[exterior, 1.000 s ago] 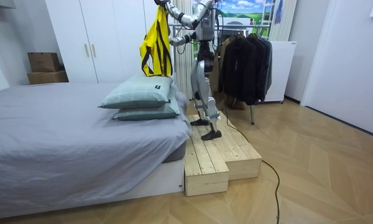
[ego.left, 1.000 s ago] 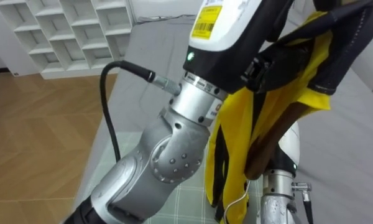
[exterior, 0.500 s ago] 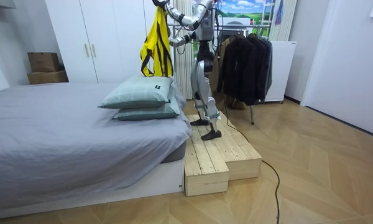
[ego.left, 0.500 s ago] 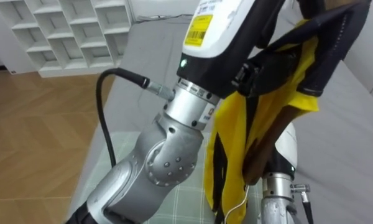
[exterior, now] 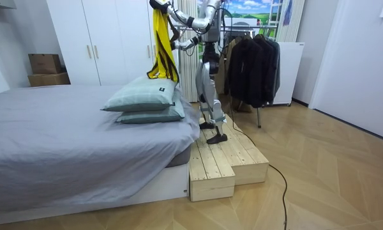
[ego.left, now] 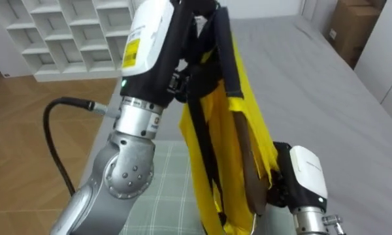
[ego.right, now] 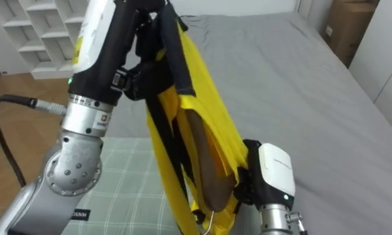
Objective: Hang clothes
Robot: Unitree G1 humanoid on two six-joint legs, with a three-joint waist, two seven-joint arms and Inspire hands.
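Observation:
A yellow garment (ego.left: 230, 111) with dark trim hangs lengthwise in front of me, above the bed. A brown wooden hanger (ego.left: 244, 163) sits inside it, its wire hook at the bottom end. My left arm reaches up along the garment, and my left hand (exterior: 157, 6) grips its top end high up. My right forearm comes in from the lower right, and the right hand (exterior: 177, 46) lies behind the yellow cloth by the hanger, fingers hidden. In the room view I stand on a wooden platform (exterior: 226, 160) beside the bed, both arms raised.
Below my hands lie green checked pillows (ego.left: 163, 196) on the grey bed (ego.left: 326, 98). A white cubby shelf (ego.left: 65, 32) stands beyond the wooden floor, and a cardboard box (ego.left: 353, 26) is at the far right. A rack of dark clothes (exterior: 252, 61) stands behind me.
My left arm has swung the garment's top slightly lower and toward the room view's left. The garment now hangs narrow and edge-on there. The eye view has shifted.

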